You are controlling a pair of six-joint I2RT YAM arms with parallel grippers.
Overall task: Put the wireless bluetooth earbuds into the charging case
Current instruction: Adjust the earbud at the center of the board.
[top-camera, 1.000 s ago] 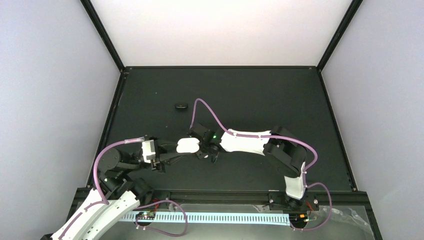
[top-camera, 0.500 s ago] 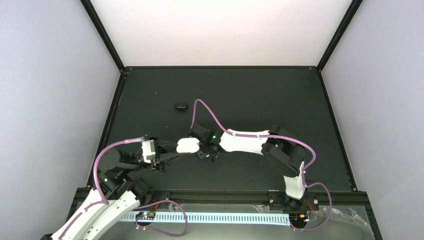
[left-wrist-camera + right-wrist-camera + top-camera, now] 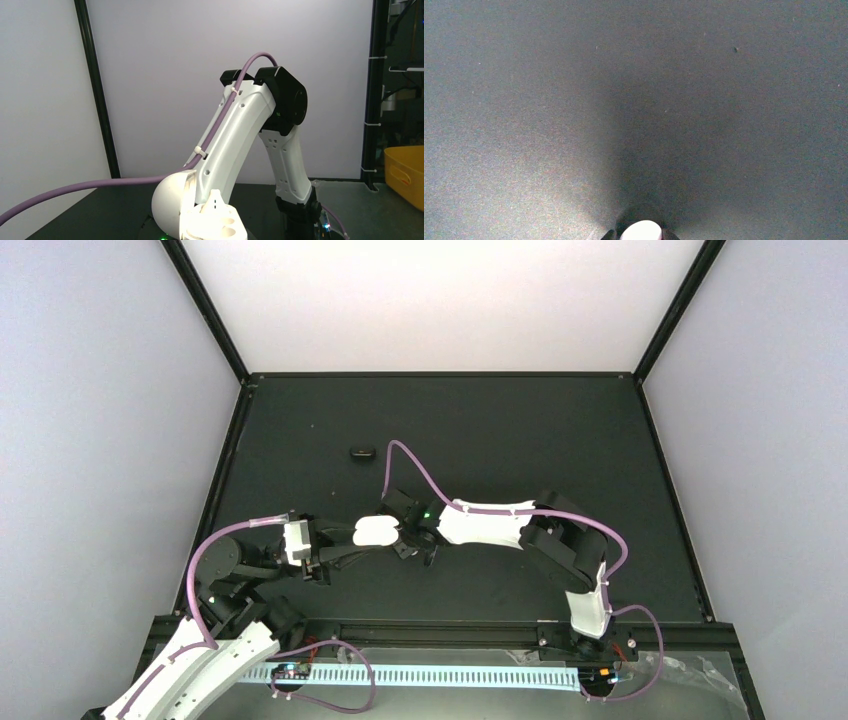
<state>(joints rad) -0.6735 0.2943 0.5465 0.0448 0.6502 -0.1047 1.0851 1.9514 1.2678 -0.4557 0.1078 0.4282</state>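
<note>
The white charging case [image 3: 375, 531] is held above the table in my left gripper [image 3: 358, 540], which is shut on it. In the left wrist view the case [image 3: 170, 205] is open, lid standing at the left, with two round wells in its base. A small white earbud [image 3: 216, 199] stands upright at the far side of the base. My right gripper [image 3: 412, 539] is right next to the case's right end. In the right wrist view it [image 3: 639, 234] is shut on a small white rounded earbud [image 3: 640, 230] above bare table.
A small black oval object [image 3: 361, 451] lies on the black table [image 3: 520, 440] behind the grippers. The right arm's white forearm [image 3: 235, 135] rises close behind the case. Black frame rails border the table. A yellow bin [image 3: 405, 172] sits off the table.
The right arm's elbow has edged slightly to the left. The case and both grippers stay where they were.
</note>
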